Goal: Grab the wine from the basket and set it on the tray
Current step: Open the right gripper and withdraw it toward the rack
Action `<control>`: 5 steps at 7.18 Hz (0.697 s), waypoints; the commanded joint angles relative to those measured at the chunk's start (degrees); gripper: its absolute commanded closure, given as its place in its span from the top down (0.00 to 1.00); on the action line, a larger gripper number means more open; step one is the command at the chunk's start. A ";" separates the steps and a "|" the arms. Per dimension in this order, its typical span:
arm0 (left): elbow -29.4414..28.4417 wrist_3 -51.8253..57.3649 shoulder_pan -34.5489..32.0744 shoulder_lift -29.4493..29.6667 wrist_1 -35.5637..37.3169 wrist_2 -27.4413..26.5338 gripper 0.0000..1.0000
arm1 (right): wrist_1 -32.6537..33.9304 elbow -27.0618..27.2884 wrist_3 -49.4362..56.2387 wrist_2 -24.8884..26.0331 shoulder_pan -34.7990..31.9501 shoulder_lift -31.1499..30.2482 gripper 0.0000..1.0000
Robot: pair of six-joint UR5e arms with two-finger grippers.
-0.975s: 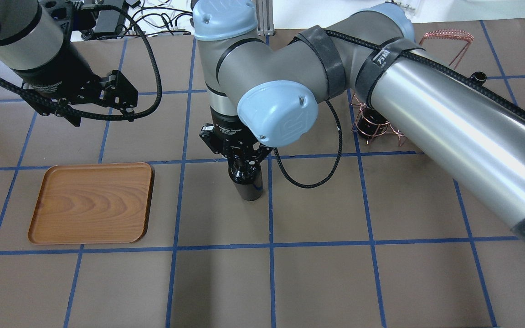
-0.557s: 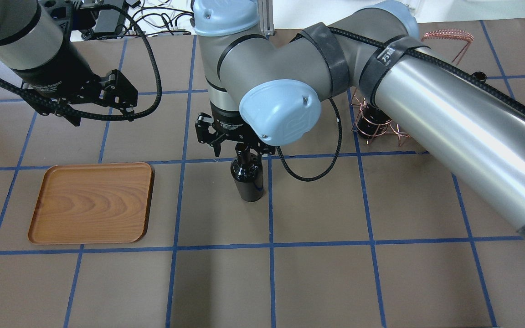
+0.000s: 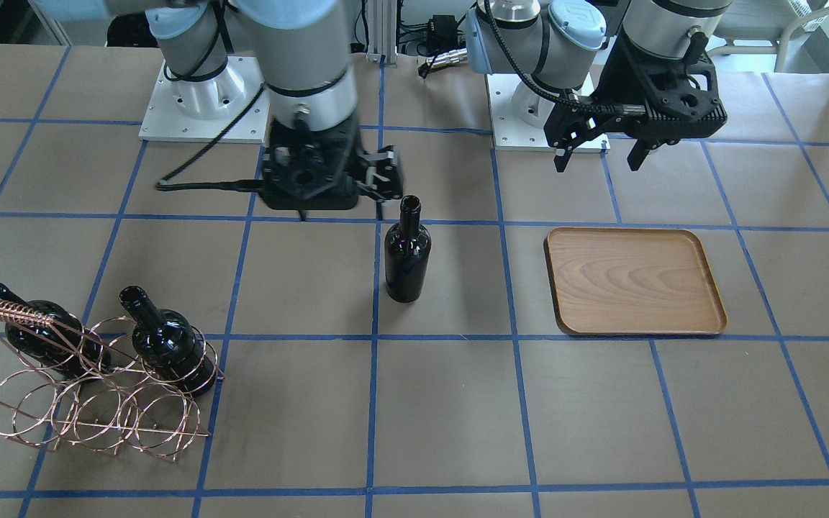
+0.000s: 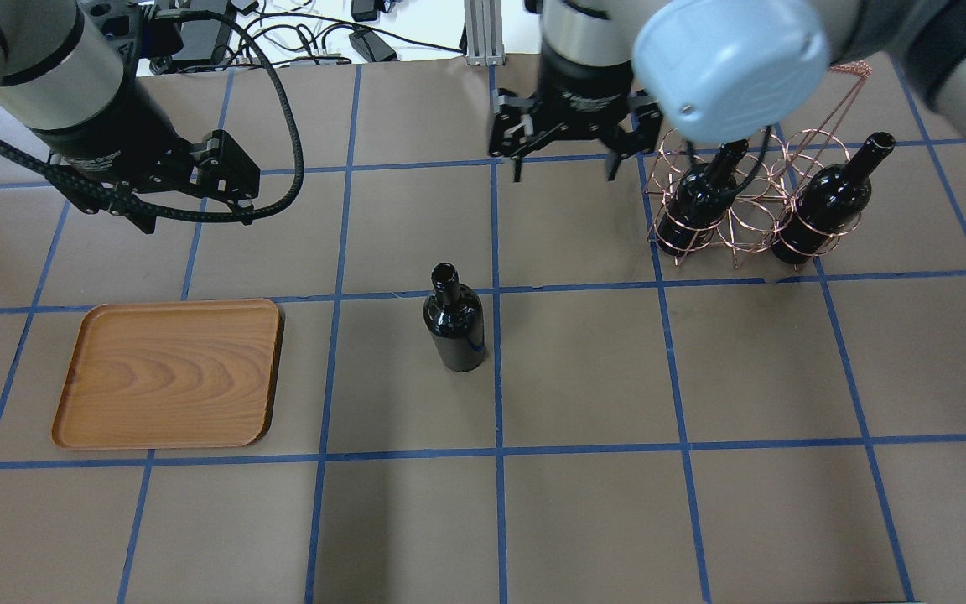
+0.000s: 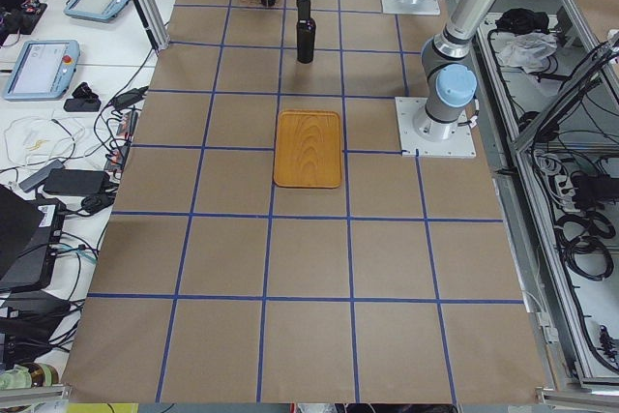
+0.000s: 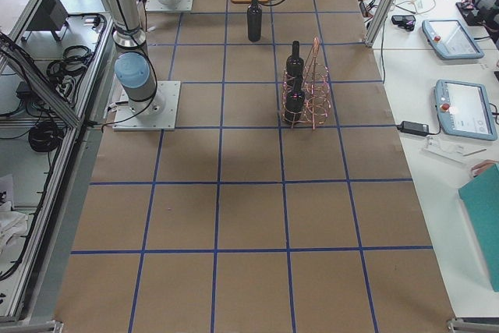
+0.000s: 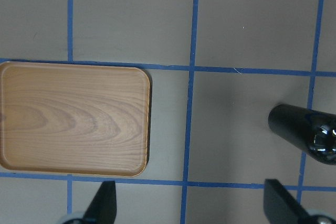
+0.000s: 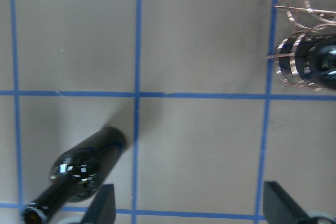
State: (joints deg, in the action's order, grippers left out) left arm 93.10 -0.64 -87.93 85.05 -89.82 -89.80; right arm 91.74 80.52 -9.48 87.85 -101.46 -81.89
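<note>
Right pincer (image 4: pixel 565 170) points straight down, spread wide, empty, raised over the table (image 4: pixel 584 503). Bottle (image 4: pixel 454 323) stands upright, clear of my pincer, between basket (image 4: pixel 739 239) and tray (image 4: pixel 168 373).

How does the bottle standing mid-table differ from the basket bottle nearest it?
The mid-table bottle stands upright on bare table; the basket bottle leans tilted inside copper rings of the basket. The mid-table bottle sits nearer the tray; the basket bottle is farther. Both are glossy, near-black, unlabelled.

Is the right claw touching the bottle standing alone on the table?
Apart. The overhead view shows bare table between the open right gripper and the standing bottle.
</note>
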 commanded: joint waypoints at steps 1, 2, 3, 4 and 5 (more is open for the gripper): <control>0.24 -0.76 -4.15 0.64 0.34 0.24 1.00 | -7.07 0.07 9.46 2.85 10.03 -5.72 1.00; 0.15 -1.11 -8.88 0.99 3.56 -0.28 1.00 | -8.58 1.81 10.17 6.95 10.14 -7.74 1.00; 0.15 -1.55 -12.93 1.34 4.03 -0.29 1.00 | -5.73 4.79 10.18 7.25 10.14 -8.19 1.00; 0.15 -1.73 -15.58 1.87 4.47 0.32 1.00 | -5.35 5.25 10.44 7.25 10.32 -8.20 1.00; 0.24 -1.73 -17.78 2.57 5.43 0.33 1.00 | -5.00 5.43 10.44 7.25 10.06 -8.11 1.00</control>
State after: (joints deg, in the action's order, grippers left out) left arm 93.28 -2.24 -102.48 86.86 -85.44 -89.65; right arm 86.13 85.24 0.80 94.88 -91.34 -89.90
